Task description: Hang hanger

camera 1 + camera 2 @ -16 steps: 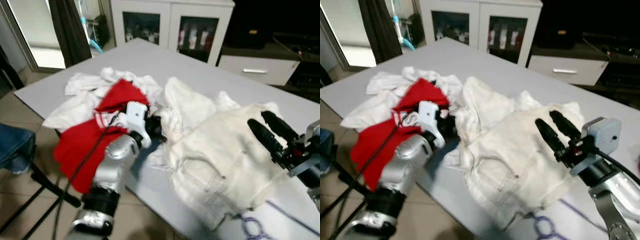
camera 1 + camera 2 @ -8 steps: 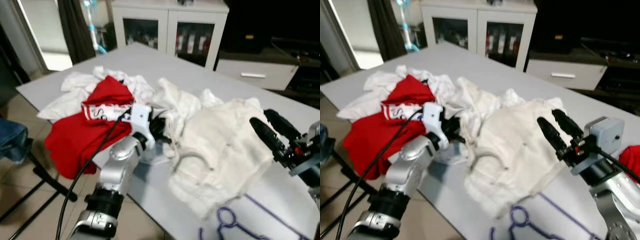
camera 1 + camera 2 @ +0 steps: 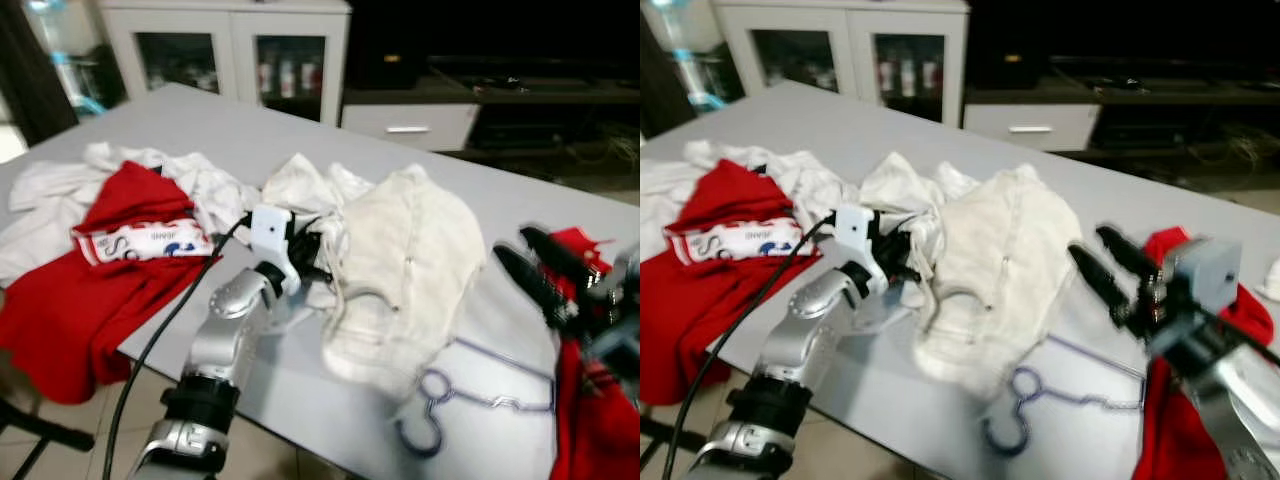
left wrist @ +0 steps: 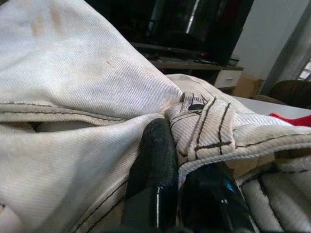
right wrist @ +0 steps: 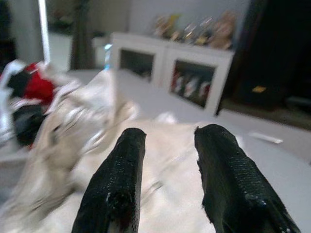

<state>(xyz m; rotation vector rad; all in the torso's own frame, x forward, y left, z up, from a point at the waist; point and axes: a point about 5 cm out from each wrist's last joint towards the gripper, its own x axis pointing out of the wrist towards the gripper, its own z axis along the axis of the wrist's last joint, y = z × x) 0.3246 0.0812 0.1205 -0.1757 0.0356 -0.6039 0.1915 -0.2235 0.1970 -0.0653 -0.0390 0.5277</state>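
Black fingers of the left gripper [image 4: 180,194] are pinched on a seamed fold of the cream garment [image 3: 400,260] at its left edge. The right gripper [image 3: 540,270] hovers with its fingers spread and empty, above the table [image 3: 300,130]. Below and just inward of it lies the purple hanger [image 3: 470,395], flat on the table by the garment's near hem.
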